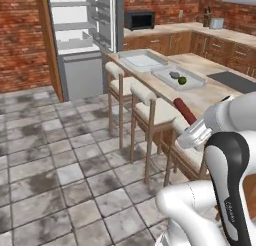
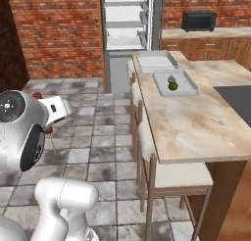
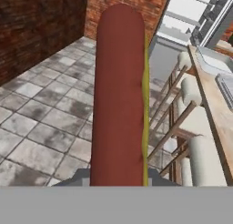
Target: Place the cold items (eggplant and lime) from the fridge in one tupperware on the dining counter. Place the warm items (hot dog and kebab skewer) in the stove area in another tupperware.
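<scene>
My gripper (image 1: 193, 123) is shut on the hot dog (image 1: 184, 111), a red sausage with a yellow stripe. In the hand view the hot dog (image 3: 119, 95) stretches straight away from the gripper (image 3: 119, 176). It hangs over the open floor left of the stools, beside the dining counter (image 1: 210, 97). Two clear tupperwares stand on that counter. The nearer tupperware (image 1: 192, 83) holds the dark eggplant (image 1: 174, 74) and the green lime (image 1: 182, 80). From the right base view the eggplant (image 2: 171, 79) and lime (image 2: 172, 86) lie together in that tupperware (image 2: 188, 88). The farther tupperware (image 1: 142, 60) has nothing in it. The kebab skewer is out of view.
Three cushioned stools (image 1: 150, 97) line the counter's near side. The fridge (image 1: 82, 35) stands open at the back, with a microwave (image 1: 139, 20) to its right. A dark cooktop (image 1: 235, 81) lies in the counter's right end. Tiled floor (image 1: 60, 165) spreads to the left.
</scene>
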Robot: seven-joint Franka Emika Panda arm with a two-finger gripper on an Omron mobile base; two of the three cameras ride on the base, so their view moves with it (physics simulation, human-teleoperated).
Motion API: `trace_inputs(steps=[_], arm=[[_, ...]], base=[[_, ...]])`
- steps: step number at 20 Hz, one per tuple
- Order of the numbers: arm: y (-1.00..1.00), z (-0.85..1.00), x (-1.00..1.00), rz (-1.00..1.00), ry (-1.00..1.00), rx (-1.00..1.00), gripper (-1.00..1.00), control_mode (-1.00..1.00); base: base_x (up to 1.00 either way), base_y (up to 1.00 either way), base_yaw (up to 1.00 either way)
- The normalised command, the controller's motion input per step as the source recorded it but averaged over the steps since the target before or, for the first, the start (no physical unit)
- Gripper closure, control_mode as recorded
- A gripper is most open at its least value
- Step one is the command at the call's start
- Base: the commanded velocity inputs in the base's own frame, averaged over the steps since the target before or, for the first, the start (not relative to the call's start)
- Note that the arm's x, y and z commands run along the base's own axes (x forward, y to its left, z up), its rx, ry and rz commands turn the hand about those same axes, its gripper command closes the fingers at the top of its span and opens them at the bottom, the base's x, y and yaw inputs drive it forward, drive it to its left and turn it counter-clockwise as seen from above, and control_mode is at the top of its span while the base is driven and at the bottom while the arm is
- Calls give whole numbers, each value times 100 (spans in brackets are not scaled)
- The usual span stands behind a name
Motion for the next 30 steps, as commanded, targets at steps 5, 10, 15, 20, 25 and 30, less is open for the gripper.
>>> trace_inputs(steps=[5, 10, 15, 20, 25, 30], arm=[[0, 0, 0, 0, 0, 0, 100, 100], [0, 0, 0, 0, 0, 0, 100, 100], [0, 0, 0, 0, 0, 0, 100, 100], [0, 0, 0, 0, 0, 0, 100, 100], [0, 0, 0, 0, 0, 0, 100, 100], [0, 0, 0, 0, 0, 0, 100, 100]], base=[[69, 81, -56], [69, 84, -54], [68, 88, -53], [61, 89, -53], [45, 94, -50], [43, 98, -47]])
